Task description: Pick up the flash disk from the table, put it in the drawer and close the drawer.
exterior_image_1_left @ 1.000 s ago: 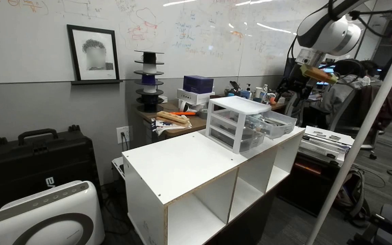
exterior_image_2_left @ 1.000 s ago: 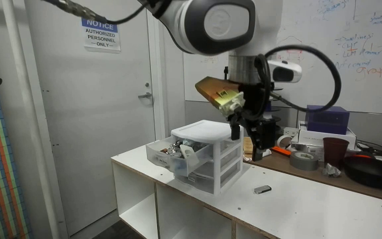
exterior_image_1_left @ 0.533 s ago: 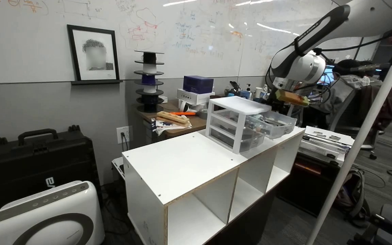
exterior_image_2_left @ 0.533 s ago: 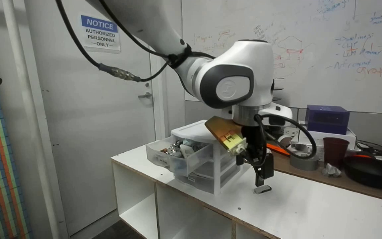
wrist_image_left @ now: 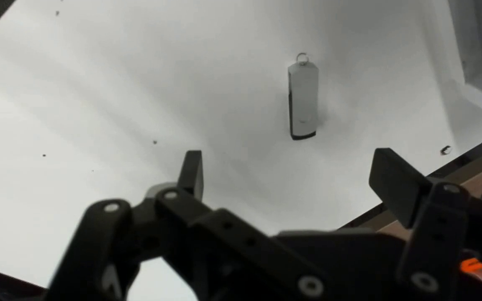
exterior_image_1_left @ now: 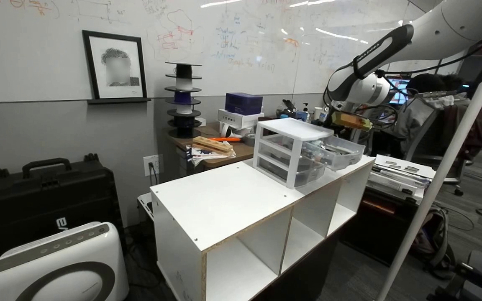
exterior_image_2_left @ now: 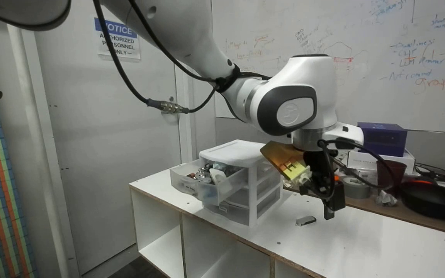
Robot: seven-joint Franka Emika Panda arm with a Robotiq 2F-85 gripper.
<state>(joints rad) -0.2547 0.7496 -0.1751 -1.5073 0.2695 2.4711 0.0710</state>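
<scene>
The flash disk [exterior_image_2_left: 306, 221] is a small grey bar lying flat on the white table [exterior_image_2_left: 361, 243]. In the wrist view the flash disk [wrist_image_left: 303, 100] shows a metal ring at its far end. My gripper [exterior_image_2_left: 317, 202] is open and empty, a little above the table. In the wrist view the gripper [wrist_image_left: 288, 165] has its fingers spread wide, with the flash disk ahead of the gap between them. The translucent top drawer [exterior_image_2_left: 207, 189] of the small white unit is pulled out and holds mixed items; it also shows in an exterior view [exterior_image_1_left: 345, 156], where the flash disk is hidden.
The white drawer unit [exterior_image_2_left: 253, 193] stands beside the flash disk, on the same table. A brown desk [exterior_image_2_left: 334, 193] adjoins the table, with a grey tape roll [exterior_image_2_left: 355, 189], a dark red cup [exterior_image_2_left: 390, 175] and a black pan [exterior_image_2_left: 435, 197].
My gripper has come down toward the table, then shifted sideways, away from the drawer unit, and slightly past the flash disk. The flash disk and the open drawer have not moved.
</scene>
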